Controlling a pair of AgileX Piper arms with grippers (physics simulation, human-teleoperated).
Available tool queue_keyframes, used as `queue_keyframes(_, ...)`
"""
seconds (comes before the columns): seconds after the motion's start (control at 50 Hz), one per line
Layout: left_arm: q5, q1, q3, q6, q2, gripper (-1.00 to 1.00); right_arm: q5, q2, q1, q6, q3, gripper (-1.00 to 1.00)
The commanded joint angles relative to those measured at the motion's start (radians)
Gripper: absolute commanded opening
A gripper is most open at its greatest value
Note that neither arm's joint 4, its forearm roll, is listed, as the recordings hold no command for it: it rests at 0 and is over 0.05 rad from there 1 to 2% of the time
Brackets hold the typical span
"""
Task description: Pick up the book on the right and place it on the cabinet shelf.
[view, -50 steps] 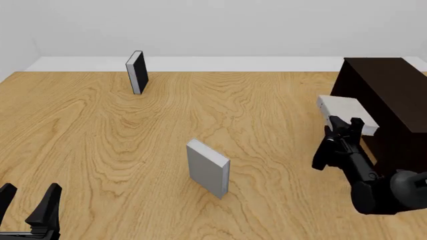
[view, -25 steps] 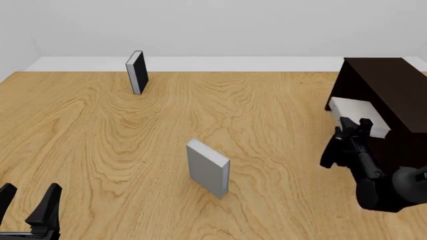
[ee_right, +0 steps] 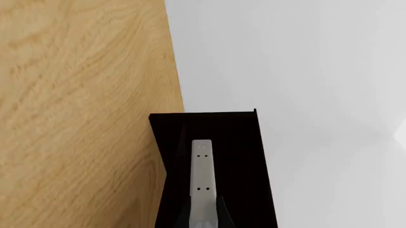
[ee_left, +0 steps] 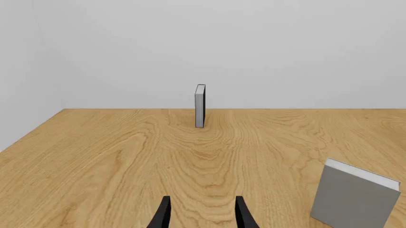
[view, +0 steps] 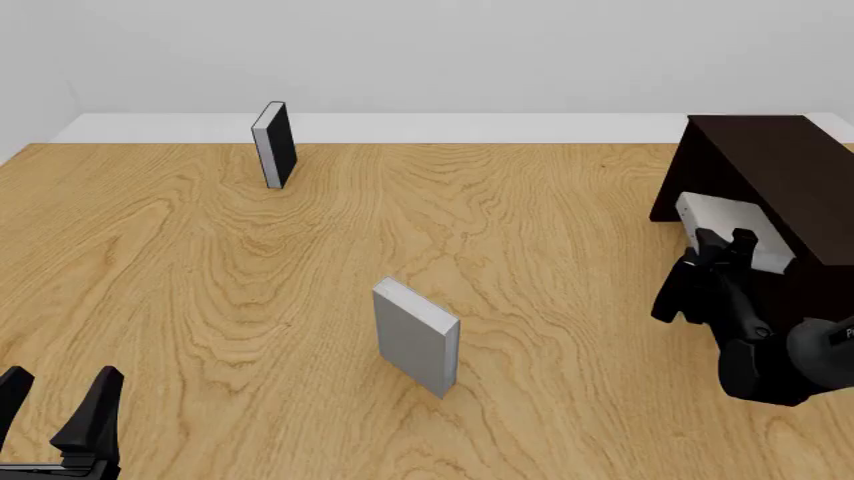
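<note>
The light grey, almost white book (view: 727, 228) lies flat and is held partly inside the recess of the dark cabinet (view: 774, 180) at the table's right. My right gripper (view: 721, 250) is shut on the book's near end. In the right wrist view the book (ee_right: 201, 175) shows edge-on between the fingers, against the cabinet's dark inside (ee_right: 235, 161). The shelf board itself is hard to make out in the dark recess. My left gripper (view: 56, 405) is open and empty at the near left corner; its fingertips (ee_left: 161, 216) show in the left wrist view.
A slightly darker grey book (view: 416, 337) stands upright mid-table, also in the left wrist view (ee_left: 354, 194). A black-covered book (view: 274, 145) stands upright at the far left, also in the left wrist view (ee_left: 199, 105). A white wall lies beyond the table's far edge.
My right gripper has moved right and away with the light grey book, carrying it further into the cabinet's recess. The left arm and the other two books have not moved.
</note>
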Motion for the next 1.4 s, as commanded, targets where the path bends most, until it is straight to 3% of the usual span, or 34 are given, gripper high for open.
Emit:
queue_keyframes(0.02, 0.000, 0.000, 0.000, 0.000, 0.000, 1.00, -0.004, 0.027, -0.025, 0.021, -0.043, -1.00)
queue_keyframes(1.4, 0.000, 0.000, 0.000, 0.000, 0.000, 1.00, 0.180, 0.078, -0.070, 0.083, -0.236, -1.00)
